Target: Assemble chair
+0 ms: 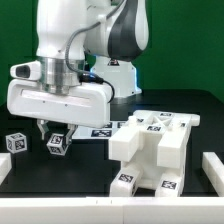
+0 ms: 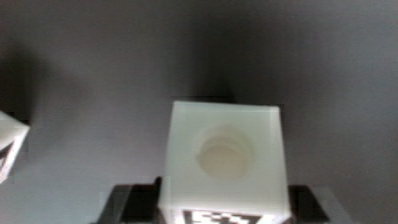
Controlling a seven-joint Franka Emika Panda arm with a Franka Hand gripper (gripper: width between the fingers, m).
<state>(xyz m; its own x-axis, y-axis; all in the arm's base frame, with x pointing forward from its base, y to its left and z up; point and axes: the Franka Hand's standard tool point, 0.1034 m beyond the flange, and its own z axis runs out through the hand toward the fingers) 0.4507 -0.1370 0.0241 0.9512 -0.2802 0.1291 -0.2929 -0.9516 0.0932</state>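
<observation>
Gripper (image 1: 50, 130) is hanging straight over a small white block (image 1: 57, 142) near the exterior view's left, low to the black tabletop (image 1: 60, 178). In the exterior view the block looks tipped on a corner rather than sitting flat, tag facing out.

Wrist view: the same block (image 2: 222, 150) fills the middle, with one dark finger (image 2: 135, 205) hard up against one flank and the other against the opposite flank. The fingers straddle its narrow width, and its long axis runs square to the line between them. Its tag end is the end nearest the fingers. They're clamped on it, not just bracketing it, though the contact line is blurred.

Key relation: the chair body (image 1: 150, 150), the big blocky piece already joined up, lies well apart from the gripper toward the exterior view's right. My read is that any mating move has to carry the block across that way, and the block probably needs squaring up before it seats.

Second block (image 1: 14, 142) sits on the tabletop further toward the exterior view's left, clear of the fingers. It's near enough to clip if the arm swings wide.
</observation>
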